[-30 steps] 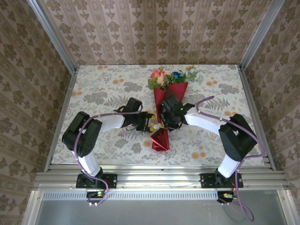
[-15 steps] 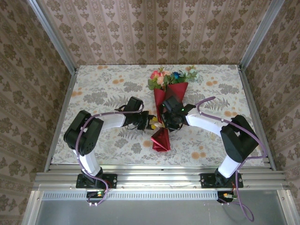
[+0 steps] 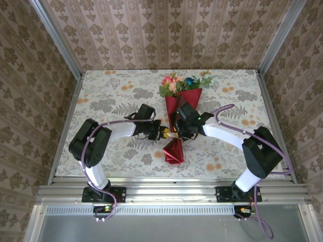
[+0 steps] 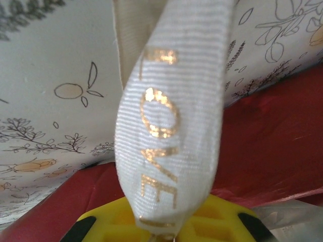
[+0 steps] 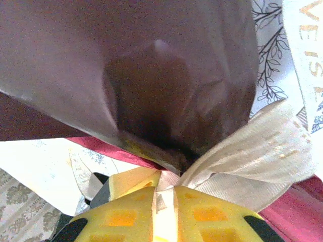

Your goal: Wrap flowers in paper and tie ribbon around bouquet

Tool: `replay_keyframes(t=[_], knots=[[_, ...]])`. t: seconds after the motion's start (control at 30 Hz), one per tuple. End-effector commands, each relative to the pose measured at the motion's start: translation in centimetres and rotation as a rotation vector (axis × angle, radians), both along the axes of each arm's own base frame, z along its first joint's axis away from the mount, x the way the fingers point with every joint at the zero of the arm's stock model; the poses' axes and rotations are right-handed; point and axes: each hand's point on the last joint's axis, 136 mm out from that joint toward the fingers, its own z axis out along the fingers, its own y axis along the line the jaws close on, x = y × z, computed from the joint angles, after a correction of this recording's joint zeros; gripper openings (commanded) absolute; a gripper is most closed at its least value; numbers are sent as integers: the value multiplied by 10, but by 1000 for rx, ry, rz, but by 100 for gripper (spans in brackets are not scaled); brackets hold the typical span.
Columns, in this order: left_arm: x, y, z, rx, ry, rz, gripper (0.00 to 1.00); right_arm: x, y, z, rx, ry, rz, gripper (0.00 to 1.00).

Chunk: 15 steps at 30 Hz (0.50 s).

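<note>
Maroon-red bouquet (image 3: pixel 187 96), blooms (image 3: pixel 180 82) at its far end. At its waist my right hand (image 5: pixel 164 201) is slightly open around the cream ribbon (image 5: pixel 252 156); just beside, my left hand (image 4: pixel 161 232) pinches the gold-lettered tail.

Bouquet (image 3: pixel 187 94) on floral-clothed table (image 3: pixel 108 98)

Both arms bent inward, left gripper (image 3: pixel 164 133) and right gripper (image 3: pixel 175 131) nearly tip to tip, left jaws closed, right jaws slightly open

- The ribbon (image 4: pixel 166 126) is showing "LOVE" in gold letters running along its length.
- In the right wrist view, the ribbon is showing gold letters "VE IS", cut off at the edge.
</note>
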Motion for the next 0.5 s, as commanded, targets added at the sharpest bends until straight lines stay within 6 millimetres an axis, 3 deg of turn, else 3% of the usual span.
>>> replay_keyframes(t=[0.0, 0.13, 0.47], knots=[[1, -6, 14, -15, -27, -25, 12, -5, -8, -5, -14, 18, -21, 19], [-1, -7, 15, -15, -29, -30, 13, -4, -9, -8, -17, 19, -31, 27], [-3, -7, 16, -13, -35, -36, 12, -12, -12, -3, -28, 31, -20, 29]])
